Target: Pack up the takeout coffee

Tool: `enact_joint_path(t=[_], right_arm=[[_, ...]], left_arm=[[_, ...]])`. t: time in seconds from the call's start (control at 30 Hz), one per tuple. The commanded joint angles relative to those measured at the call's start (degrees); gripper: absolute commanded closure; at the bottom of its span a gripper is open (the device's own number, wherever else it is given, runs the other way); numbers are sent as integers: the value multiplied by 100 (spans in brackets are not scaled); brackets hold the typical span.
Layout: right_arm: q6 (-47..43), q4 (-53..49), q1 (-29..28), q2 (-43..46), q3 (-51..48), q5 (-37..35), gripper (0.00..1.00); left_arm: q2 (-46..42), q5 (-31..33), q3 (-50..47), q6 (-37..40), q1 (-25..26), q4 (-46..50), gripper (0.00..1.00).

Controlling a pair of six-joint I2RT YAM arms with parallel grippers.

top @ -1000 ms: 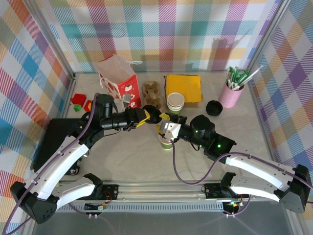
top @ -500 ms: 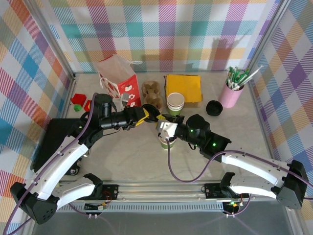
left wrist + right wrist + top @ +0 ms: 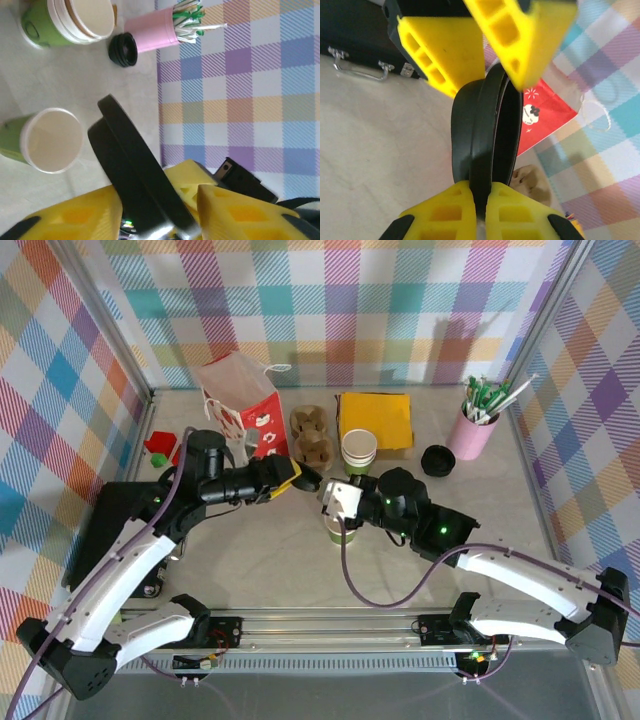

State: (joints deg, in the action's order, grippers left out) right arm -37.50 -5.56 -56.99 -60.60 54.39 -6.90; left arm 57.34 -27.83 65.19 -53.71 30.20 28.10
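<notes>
Paper cup (image 3: pixel 50 140) near my right pincer (image 3: pixel 479 192) looks light and crushable; I'd hold its wall gently, below the rim. My right pincer is clamped on the black lid (image 3: pixel 485 130). I cannot tell whether the left pincer (image 3: pixel 490 80) grips it.

free tabletop (image 3: pixel 270 560) left of takeout coffee (image 3: pixel 52 140)

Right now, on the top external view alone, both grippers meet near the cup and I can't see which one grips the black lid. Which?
Observer: The right wrist view shows the right gripper shut on the black lid, at its rim.
Operator: And the left gripper?
Observer: Its fingers flank the lid's opposite rim; whether they press it, I cannot tell.
Operator: Is the takeout coffee cup clear?
Observer: The left wrist view shows it upright, its mouth uncovered.
</notes>
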Motion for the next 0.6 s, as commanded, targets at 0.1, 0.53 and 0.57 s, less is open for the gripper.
enact_joint_path(t=[0.1,0.53,0.57], right_arm=[[2455,-2164,252,110,1027,762,97],[7014,-2394,2184,590,-140,4142,95],[7141,-2336,2289,597,-310,4299,95]], left_arm=[[-470,1069,608,1111,-411,1145,29],[-789,841,-738,1560,-456,223,27],[-769,787,-845,1557,-447,172,27]])
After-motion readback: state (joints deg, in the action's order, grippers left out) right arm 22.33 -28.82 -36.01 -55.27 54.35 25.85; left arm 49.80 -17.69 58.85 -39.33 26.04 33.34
